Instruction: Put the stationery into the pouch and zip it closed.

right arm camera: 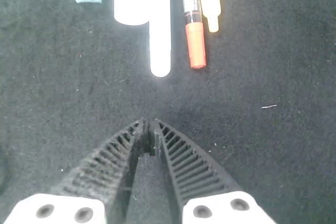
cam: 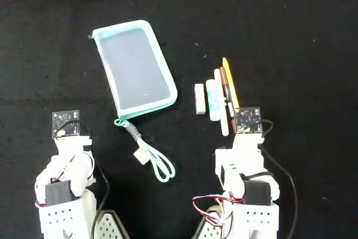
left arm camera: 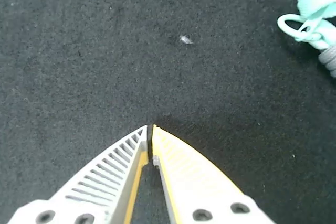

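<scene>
A mint-edged clear pouch lies flat at the table's middle left, its cord and loop trailing toward the arms. To its right lie the stationery: a white eraser, a white-and-teal stick, a white pen, an orange-capped marker and a yellow pen. My right gripper is shut, just short of the pen ends. My left gripper is shut over bare cloth, with the pouch's mint zip pull off to one side.
A black cloth covers the whole table. Both arm bases stand at the near edge. Cables and equipment show beyond the far edge.
</scene>
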You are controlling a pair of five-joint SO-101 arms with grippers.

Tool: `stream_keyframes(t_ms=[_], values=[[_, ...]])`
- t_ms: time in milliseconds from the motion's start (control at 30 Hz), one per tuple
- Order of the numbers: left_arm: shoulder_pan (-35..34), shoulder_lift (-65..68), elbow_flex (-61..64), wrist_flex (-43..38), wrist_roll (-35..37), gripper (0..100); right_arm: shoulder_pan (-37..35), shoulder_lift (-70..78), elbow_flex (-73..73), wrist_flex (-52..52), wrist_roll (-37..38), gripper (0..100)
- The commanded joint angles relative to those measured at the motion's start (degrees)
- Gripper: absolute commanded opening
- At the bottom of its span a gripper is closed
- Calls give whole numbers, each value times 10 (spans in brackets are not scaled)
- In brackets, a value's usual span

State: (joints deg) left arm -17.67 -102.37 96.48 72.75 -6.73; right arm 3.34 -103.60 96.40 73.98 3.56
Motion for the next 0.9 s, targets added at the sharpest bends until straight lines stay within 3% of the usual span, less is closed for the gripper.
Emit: stream_keyframes(t_ms=[0, 533, 733, 867], values=[[7, -4, 9, -7, -6, 31, -7, -37, 1, 4, -5, 15], [12, -4, 9, -7, -6, 32, -7, -37, 1, 4, -4, 15], [91, -4, 9, -7, -7, 33, -7, -37, 1, 4, -8, 15], [108, -4, 9, -7, -7, 33, -11, -37, 1, 4, -9, 15]])
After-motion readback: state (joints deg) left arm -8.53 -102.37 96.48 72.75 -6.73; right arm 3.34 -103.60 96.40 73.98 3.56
